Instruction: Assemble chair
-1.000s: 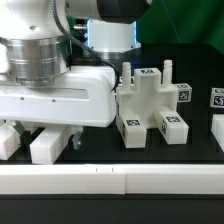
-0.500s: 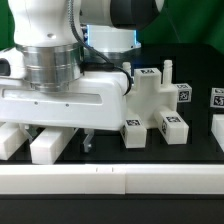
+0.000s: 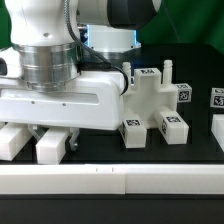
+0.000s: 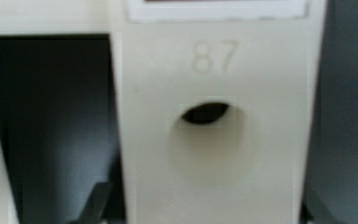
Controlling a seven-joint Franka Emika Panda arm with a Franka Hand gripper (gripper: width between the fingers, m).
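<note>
My gripper [image 3: 54, 146] is down at the exterior view's left, shut on a chunky white chair bar [image 3: 52, 150] that rests on the black table. In the wrist view this bar [image 4: 208, 150] fills the middle, with an embossed 87 and a dark round hole. A dark finger [image 4: 105, 200] presses against each side of it. A blocky white chair structure [image 3: 150, 105] with tag stickers stands upright just to the right of the gripper, apart from it.
Another white bar [image 3: 10, 140] lies at the left edge, joined to the held bar. A white part [image 3: 218, 128] and a tagged piece [image 3: 217, 97] sit at the right edge. A long white rail [image 3: 110, 180] runs along the front.
The fingers have closed inward from a wide stance onto the white bar. The bar has shifted slightly to the right. The arm itself has hardly moved.
</note>
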